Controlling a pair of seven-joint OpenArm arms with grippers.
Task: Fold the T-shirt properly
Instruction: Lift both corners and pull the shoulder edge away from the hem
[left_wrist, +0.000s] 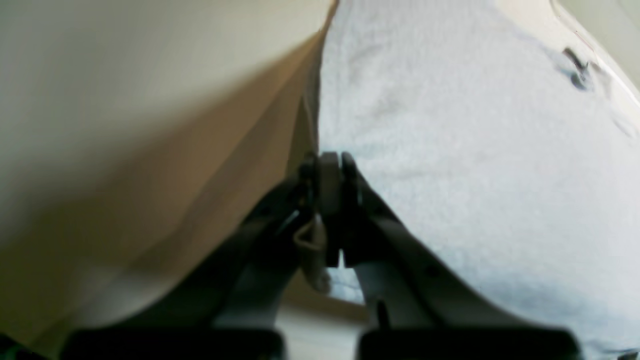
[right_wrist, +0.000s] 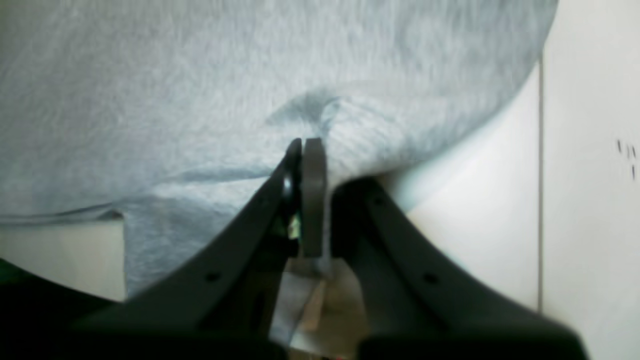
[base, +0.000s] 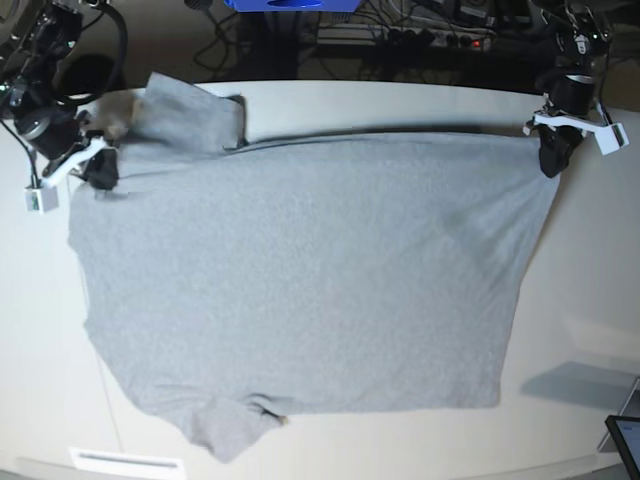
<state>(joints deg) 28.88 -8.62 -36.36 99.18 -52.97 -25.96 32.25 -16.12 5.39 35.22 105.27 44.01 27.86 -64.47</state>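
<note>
The heather-grey T-shirt (base: 300, 270) lies spread on the white table (base: 590, 300), plain side up, no lettering showing. Its far edge is stretched taut between both grippers and casts a shadow on the table behind it. My left gripper (base: 550, 160) is shut on the far right corner; in the left wrist view its jaws (left_wrist: 327, 170) pinch the cloth edge (left_wrist: 450, 150). My right gripper (base: 100, 172) is shut on the far left corner; in the right wrist view its jaws (right_wrist: 310, 150) pinch a puckered fold of cloth (right_wrist: 200, 75). One sleeve (base: 190, 110) lies at far left, another (base: 230, 430) at the front.
Cables and a power strip (base: 440, 35) run behind the table, with a blue object (base: 290, 5) at the back. A dark screen corner (base: 626, 440) sits at the front right. A white label (base: 125, 462) is on the front left edge.
</note>
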